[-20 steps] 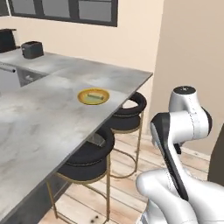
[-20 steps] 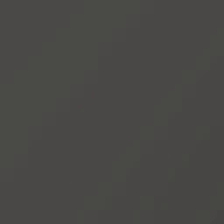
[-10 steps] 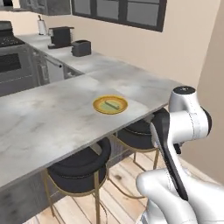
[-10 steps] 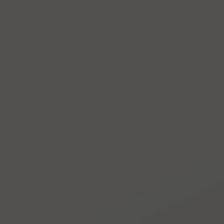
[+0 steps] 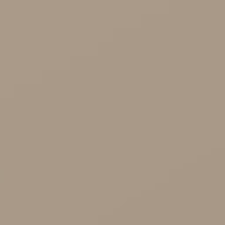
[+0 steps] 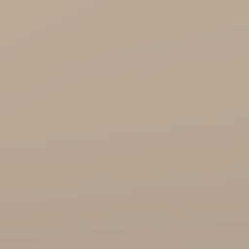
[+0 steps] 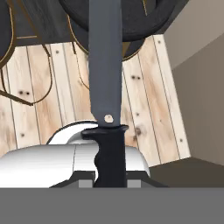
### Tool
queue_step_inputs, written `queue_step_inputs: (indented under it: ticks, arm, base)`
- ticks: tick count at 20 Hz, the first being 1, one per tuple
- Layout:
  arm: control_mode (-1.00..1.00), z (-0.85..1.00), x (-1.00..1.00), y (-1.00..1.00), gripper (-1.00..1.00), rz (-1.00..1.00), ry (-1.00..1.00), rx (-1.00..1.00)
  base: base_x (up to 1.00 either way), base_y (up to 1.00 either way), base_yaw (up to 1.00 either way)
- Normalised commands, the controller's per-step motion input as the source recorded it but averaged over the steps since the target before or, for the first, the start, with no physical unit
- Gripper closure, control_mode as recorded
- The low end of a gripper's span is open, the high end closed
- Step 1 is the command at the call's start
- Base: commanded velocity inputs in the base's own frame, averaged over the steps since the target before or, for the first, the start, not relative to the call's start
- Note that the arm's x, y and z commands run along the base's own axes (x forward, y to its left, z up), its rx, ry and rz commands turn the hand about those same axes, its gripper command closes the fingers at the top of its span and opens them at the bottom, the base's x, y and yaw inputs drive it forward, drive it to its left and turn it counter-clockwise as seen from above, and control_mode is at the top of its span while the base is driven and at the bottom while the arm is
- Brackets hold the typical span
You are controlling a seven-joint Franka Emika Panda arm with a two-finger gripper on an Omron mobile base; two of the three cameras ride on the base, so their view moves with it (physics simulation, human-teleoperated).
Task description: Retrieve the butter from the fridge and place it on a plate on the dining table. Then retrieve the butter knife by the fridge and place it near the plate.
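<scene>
Left base view: a flat beige wall [image 5: 112, 112], nothing else to make out. Right base view: the same plain wall. Hand view: plank floor [image 7: 48, 92] below, black stools [image 7: 131, 19] cut off at the top. The gripper [image 7: 110, 180], clenched on the knife [image 7: 106, 87], holds its black handle; the grey blade runs up toward the stools.

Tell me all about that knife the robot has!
The butter knife has a long, flat grey blade with a small pale dot near its base, a black guard and a black grooved handle. The gripper is shut on the handle, and the blade points away from the hand, over the wooden floor and black stools.
</scene>
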Motion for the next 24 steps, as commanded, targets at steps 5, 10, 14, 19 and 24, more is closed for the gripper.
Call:
queue_step_inputs:
  ticks: [5,10,14,19,24]
  arm:
    - [1.00,0.00,0.00,0.00,1.00,0.00,0.00,0.00]
    - [1.00,0.00,0.00,0.00,1.00,0.00,0.00,0.00]
    - [1.00,0.00,0.00,0.00,1.00,0.00,0.00,0.00]
    - [1.00,0.00,0.00,0.00,1.00,0.00,0.00,0.00]
    - [1.00,0.00,0.00,0.00,1.00,0.00,0.00,0.00]
  base:
    - [0.76,-1.00,0.52]
    - [1.00,-0.75,0.26]
    - [0.89,-0.10,0.01]
    - [0.65,0.22,0.00]
    - [0.09,0.00,0.00]
